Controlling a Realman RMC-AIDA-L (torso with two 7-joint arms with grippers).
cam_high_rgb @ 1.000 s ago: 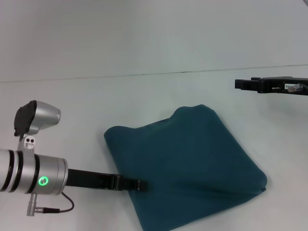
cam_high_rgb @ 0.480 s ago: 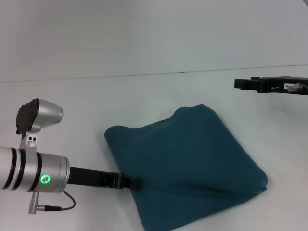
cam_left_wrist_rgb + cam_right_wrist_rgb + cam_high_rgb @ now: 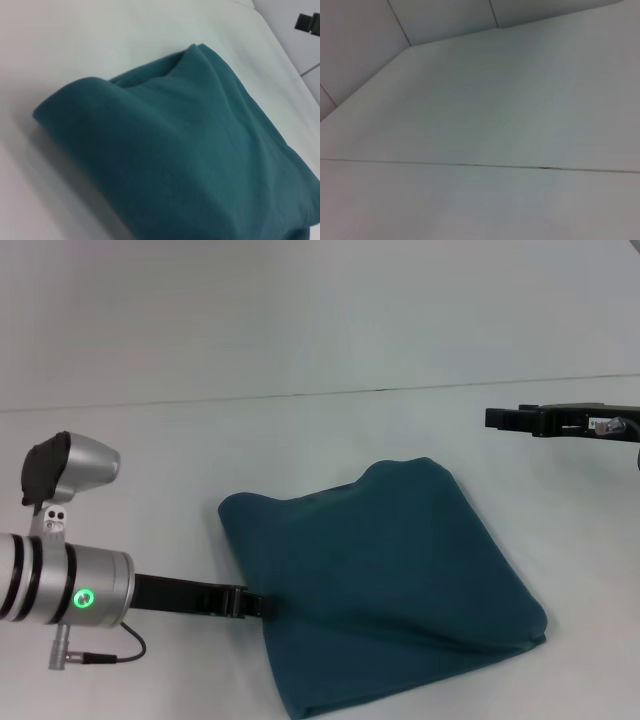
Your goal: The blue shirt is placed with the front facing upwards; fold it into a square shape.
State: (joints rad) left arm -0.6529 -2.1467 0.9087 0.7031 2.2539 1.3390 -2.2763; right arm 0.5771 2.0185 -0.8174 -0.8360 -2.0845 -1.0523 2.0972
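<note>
Blue shirt [image 3: 385, 585], folded: left gripper [image 3: 258, 605] at its edge, closed on the cloth; snagged cloth could unfold it

A folded dark teal-blue cotton shirt [image 3: 190, 150] lies on the white surface [image 3: 75, 40] — a black pincer [image 3: 307, 22] shows at one o'clock.

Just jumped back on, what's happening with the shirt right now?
The blue shirt lies on the white table already folded into a rough, skewed square, no lettering showing. The left gripper sits low at the shirt's left edge, and has slid back out leftward over the last second. The right gripper hovers far off to the right, away from the cloth.
</note>
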